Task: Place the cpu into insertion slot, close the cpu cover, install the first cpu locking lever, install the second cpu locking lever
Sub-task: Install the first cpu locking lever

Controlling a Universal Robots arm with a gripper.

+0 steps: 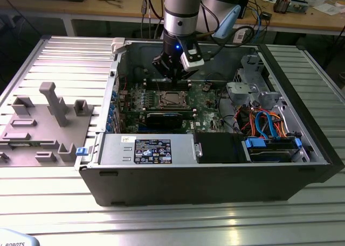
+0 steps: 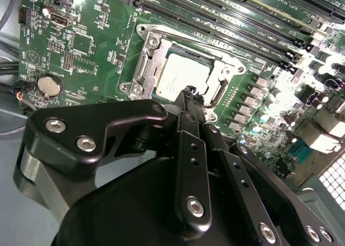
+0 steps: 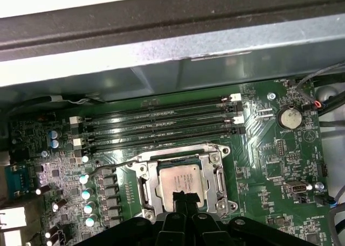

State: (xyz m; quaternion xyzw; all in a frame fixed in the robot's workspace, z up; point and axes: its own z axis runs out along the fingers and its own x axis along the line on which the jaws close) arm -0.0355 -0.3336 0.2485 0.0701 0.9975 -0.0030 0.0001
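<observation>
Room: a cluttered wooden workbench [image 1: 70, 12] runs along the back, cables trailing.
Surface: the ribbed aluminium table [image 1: 161, 224] carries the open dark-grey computer case [image 1: 215, 181], laid flat so its green motherboard [image 1: 207, 103] faces up.
Gripper: the black two-finger gripper [image 2: 188, 92] is pinched together and empty, poised over the socket.
Cover: the silvery framed cpu cover [image 3: 145, 187] looks folded down.
Cpu: the small silver-grey square cpu [image 3: 180, 178] sits in its slot.

The exterior view looks obliquely down from well back over the open computer case [image 1: 215, 184] on the slatted surface [image 1: 161, 224]. Both wrist views ride just behind the hand [image 2: 188, 94], close above the motherboard [image 3: 269, 149], and share the cpu [image 3: 183, 178].
</observation>
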